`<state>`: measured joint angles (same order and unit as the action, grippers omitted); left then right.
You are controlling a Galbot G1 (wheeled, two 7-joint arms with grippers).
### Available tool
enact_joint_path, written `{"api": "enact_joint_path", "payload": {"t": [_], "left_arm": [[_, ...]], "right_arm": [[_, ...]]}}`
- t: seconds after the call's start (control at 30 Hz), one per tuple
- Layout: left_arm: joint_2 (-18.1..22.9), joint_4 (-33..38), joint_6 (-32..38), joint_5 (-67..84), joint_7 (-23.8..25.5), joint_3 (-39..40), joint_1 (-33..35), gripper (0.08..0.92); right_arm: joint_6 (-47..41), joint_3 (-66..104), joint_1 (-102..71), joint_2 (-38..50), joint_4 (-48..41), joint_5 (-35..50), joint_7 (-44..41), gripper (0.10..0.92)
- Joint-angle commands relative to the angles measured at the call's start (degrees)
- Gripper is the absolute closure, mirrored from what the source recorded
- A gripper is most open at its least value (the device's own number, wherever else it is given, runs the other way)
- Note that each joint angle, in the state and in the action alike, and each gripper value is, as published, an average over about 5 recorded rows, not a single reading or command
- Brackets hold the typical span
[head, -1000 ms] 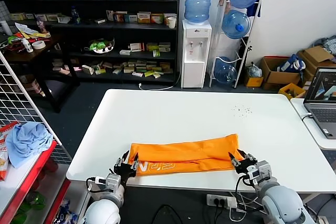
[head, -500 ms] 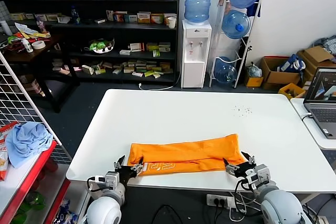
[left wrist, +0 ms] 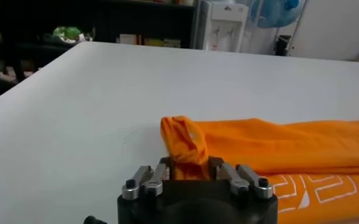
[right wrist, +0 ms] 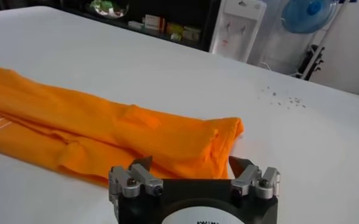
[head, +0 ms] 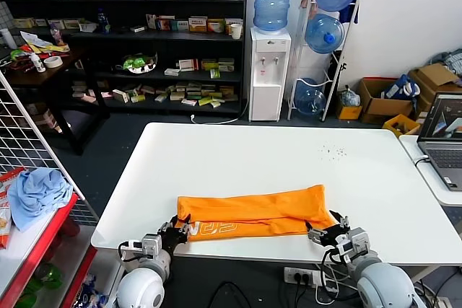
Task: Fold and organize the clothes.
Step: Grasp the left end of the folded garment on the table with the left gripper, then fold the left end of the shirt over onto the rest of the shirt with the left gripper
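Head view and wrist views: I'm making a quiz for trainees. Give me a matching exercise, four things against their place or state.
Things:
1. T-shirt
2. left tool
3. right tool
4. light blue cloth

States:
a. open, at the shirt's end
b. on the red rack beside the table
c. folded into a long band on the table
d. closing on an orange corner

Pairs: 1-c, 2-d, 3-a, 4-b

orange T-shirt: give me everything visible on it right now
The orange T-shirt lies folded into a long band across the near part of the white table, soft and cotton-like, with white lettering along its near strip. The left gripper is closing on a raised fold at one end. The right gripper stands open at the other end, holding nothing.
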<state>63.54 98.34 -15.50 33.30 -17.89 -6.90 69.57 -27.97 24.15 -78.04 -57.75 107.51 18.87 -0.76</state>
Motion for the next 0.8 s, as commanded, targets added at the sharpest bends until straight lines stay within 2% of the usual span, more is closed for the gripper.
{"api": "enact_joint_path", "payload": {"t": [0.03, 0.2, 0.3, 0.67, 0.8], "left_arm": [[-0.68, -0.58, -0.36, 1.09, -0.01, 0.01, -0.63, 0.666], [-1.99, -1.92, -0.4, 0.76, -0.79, -1.55, -2.15, 0.812], [-3.43, -2.77, -0.5, -0.46, -1.96, -3.32, -2.99, 0.87], [-10.82, -4.89, 1.22, -8.65, -5.01, -9.33, -4.54, 0.879], [-13.84, -3.23, 1.55, -8.49, -5.05, -9.68, -4.43, 0.879]], "right_arm": [[0.26, -0.05, -0.09, -0.07, 0.01, -0.02, 0.06, 0.203], [0.79, -0.01, -0.03, -0.27, -0.01, 0.05, 0.36, 0.203], [1.08, 0.01, 0.04, -0.35, -0.07, 0.05, 0.53, 0.203], [1.89, -0.63, 0.49, -1.42, -0.45, -0.67, 1.06, 0.203], [3.48, -0.64, 0.22, -2.01, -0.57, -1.72, 1.59, 0.203]]}}
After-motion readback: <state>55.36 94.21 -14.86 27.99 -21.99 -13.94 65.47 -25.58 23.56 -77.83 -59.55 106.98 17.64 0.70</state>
